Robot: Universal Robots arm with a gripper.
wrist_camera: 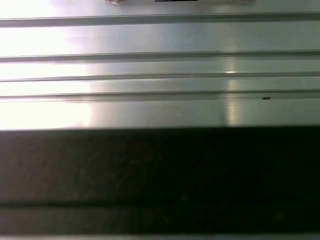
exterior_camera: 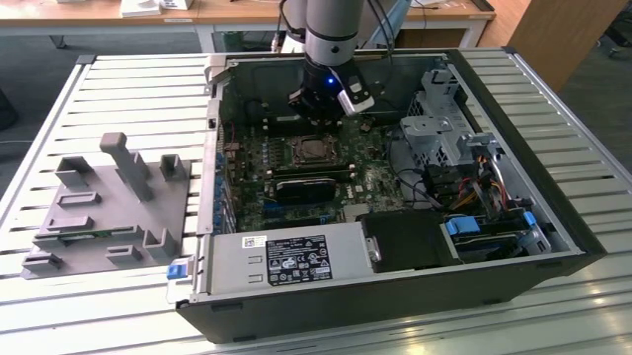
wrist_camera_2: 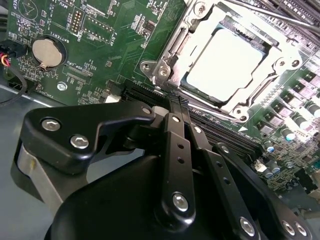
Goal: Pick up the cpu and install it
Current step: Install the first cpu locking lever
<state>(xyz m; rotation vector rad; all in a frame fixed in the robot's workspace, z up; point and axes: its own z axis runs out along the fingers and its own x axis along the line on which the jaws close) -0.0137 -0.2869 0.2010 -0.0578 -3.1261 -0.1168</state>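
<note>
The gripper [wrist_camera_2: 175, 102] hangs low inside the open computer case [exterior_camera: 553, 244], its fingers [wrist_camera_2: 172, 130] pressed together with nothing between them. In the second wrist view their tips sit just beside the near edge of the metal socket frame [wrist_camera_2: 165, 65], hardly clear of the motherboard [wrist_camera_2: 100, 45].

Just past the tips, the cpu [wrist_camera_2: 225, 62] already lies flat inside the frame, its bright silver top facing up and square to the opening. In the exterior view the socket [exterior_camera: 313, 150] shows right below the arm's wrist [exterior_camera: 329, 89].

From where I stand, the worry is how close those tips are to the frame. A small sideways drift could catch the frame's edge or nudge the chip so it rides up on one corner, and any downward push then could harm the contacts beneath. The black memory slots [wrist_camera_2: 220, 135] run right under the fingers too, so a drop could scrape them. I cannot tell if the chip is fully seated or only resting.

Farther out, the grey fixture tray [exterior_camera: 109, 214] sits on the slatted table [exterior_camera: 593, 140], close beside the case.
</note>
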